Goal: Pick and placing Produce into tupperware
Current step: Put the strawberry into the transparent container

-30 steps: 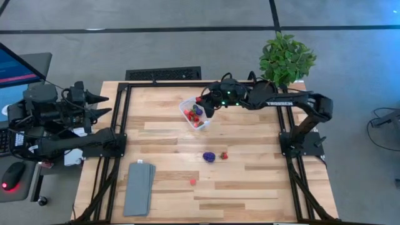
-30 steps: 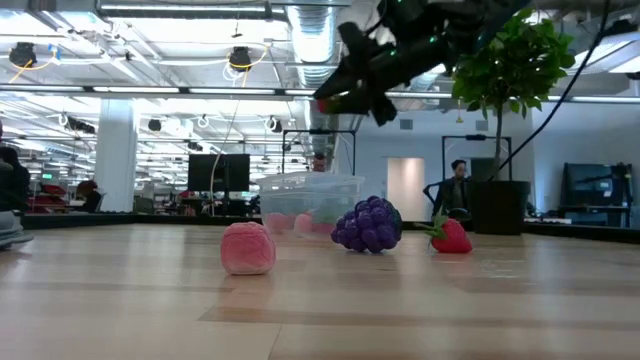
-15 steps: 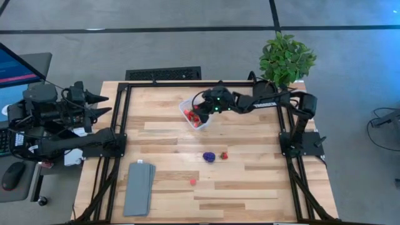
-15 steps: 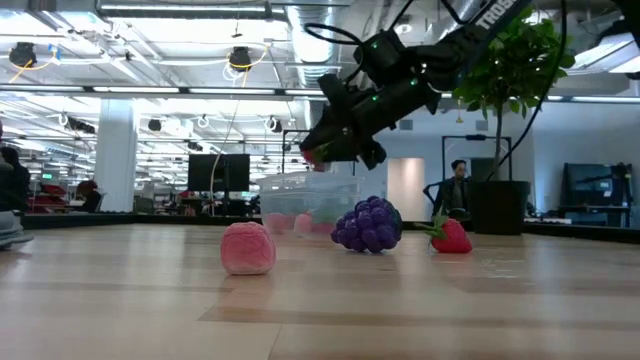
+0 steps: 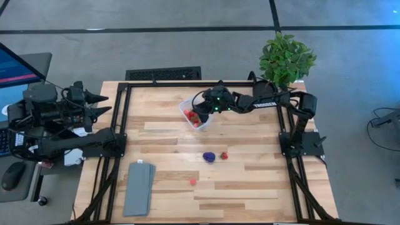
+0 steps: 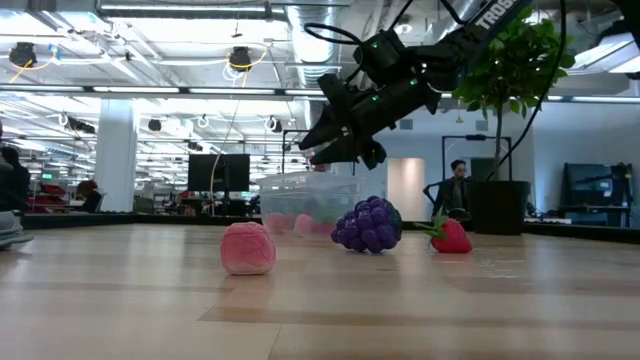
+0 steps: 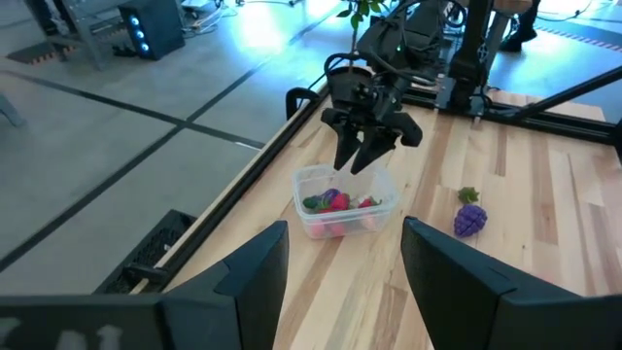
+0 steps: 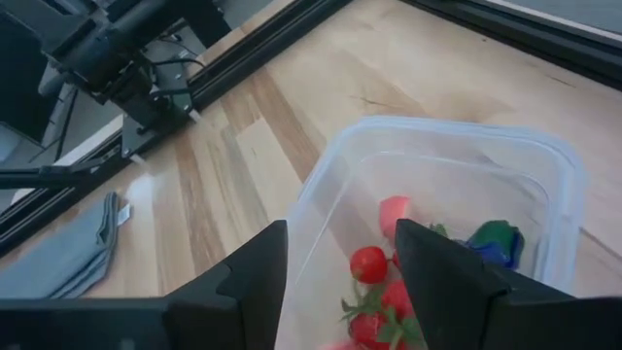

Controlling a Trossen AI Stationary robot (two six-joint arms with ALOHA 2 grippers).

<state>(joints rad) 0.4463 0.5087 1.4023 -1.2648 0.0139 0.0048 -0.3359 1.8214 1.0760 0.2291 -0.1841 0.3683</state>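
Note:
The clear tupperware (image 5: 195, 115) stands on the far middle of the table with red, pink and green produce inside (image 8: 389, 292). My right gripper (image 8: 340, 233) hovers open just above the tub's rim, its fingers slanting down over the tub's contents (image 6: 318, 150). On the wood nearer the front lie a purple grape cluster (image 5: 209, 156), a strawberry (image 5: 224, 155) and a small pink piece (image 5: 193, 182). My left gripper (image 5: 105, 105) waits open, raised at the table's left edge, with nothing between its fingers (image 7: 345, 228).
A folded grey cloth (image 5: 139, 187) lies at the near left. A leafy potted plant (image 5: 285, 57) stands at the far right corner. Black frame rails (image 5: 122, 119) run along the table's left, right and far sides. A person (image 6: 457, 190) stands in the room beyond.
My right gripper has come down over the tupperware, then stopped. It had a small red piece at its fingertips. Its fingers have since spread apart and the piece no longer shows between them.

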